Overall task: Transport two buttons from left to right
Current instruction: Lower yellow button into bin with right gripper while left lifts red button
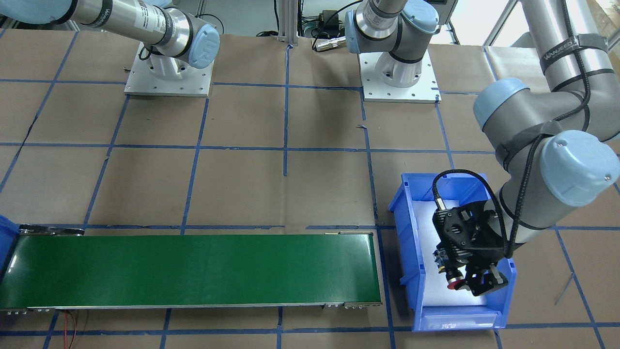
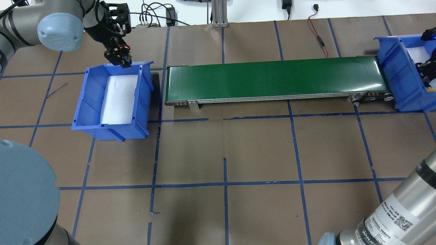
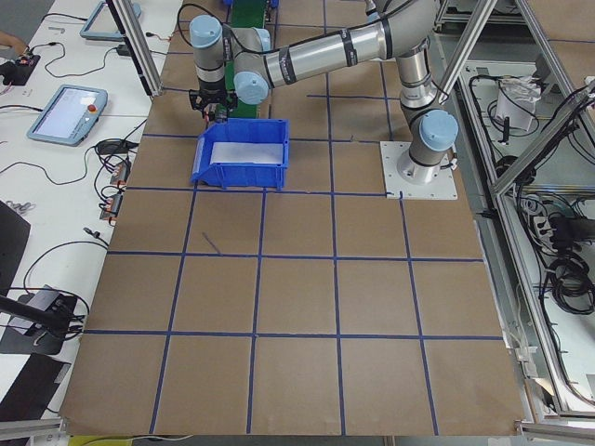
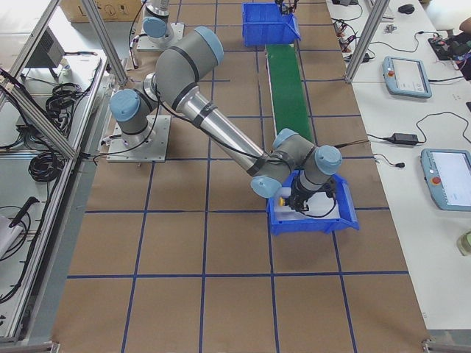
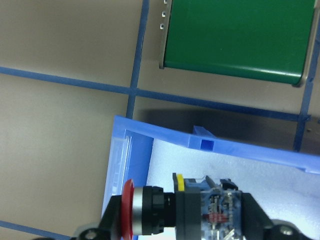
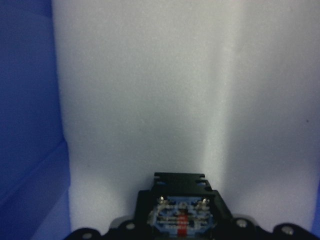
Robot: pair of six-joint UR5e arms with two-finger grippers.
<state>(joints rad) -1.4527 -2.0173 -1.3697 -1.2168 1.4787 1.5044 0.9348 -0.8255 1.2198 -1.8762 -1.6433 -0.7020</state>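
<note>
A red button (image 5: 150, 215) with a black collar and a clear contact block is held crosswise in my left gripper (image 1: 472, 283), which is shut on it. That gripper (image 2: 118, 58) hangs over the far end of the left blue bin (image 2: 81, 98). My right gripper (image 6: 180, 227) is low inside the right blue bin (image 2: 391, 75), just above its white foam. It is shut on a button (image 6: 181, 212) whose terminal end faces the wrist camera. A yellow cap (image 4: 282, 197) peeks out beside this gripper (image 4: 303, 202) in the exterior right view.
A green conveyor belt (image 2: 272, 78) runs between the two bins along the far side of the table. Both arm bases (image 1: 167, 72) stand on white plates on the robot's side. Brown paper with blue tape lines covers the table.
</note>
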